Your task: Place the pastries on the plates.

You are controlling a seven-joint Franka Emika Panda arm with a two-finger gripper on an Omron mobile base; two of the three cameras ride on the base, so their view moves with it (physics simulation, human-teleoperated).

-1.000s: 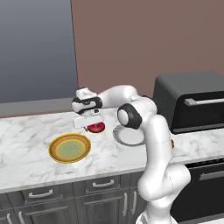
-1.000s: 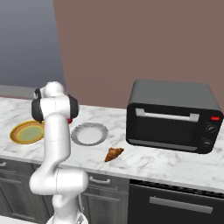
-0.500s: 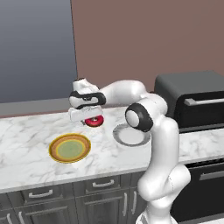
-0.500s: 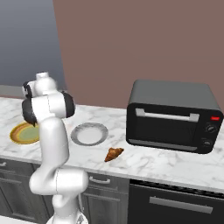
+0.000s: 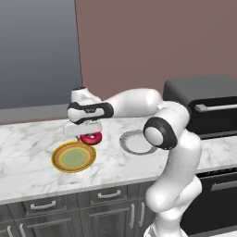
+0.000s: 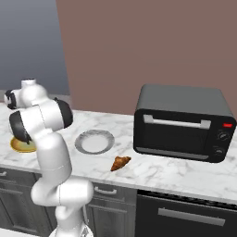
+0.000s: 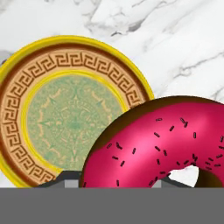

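My gripper (image 5: 87, 133) is shut on the pink-frosted ring donut (image 5: 91, 138) and holds it just above the marble counter, at the far right edge of the yellow-rimmed plate (image 5: 74, 157). In the hand view the donut (image 7: 166, 144) fills the lower right and overlaps that plate's rim (image 7: 26, 78). The grey-white ribbed plate (image 5: 136, 141) lies bare to the right, partly behind my arm. The brown croissant (image 6: 120, 162) rests on the counter in front of that grey-white plate (image 6: 94, 141). The arm hides most of the yellow plate (image 6: 21, 146) in the right base view.
A black toaster oven (image 6: 183, 122) stands on the counter at the right. A brown wall runs along the back, and drawers (image 5: 109, 194) sit below the counter's front edge.
The arm has swung left with the donut, from between the two plates to the edge of the yellow plate. The croissant and both plates have stayed put.
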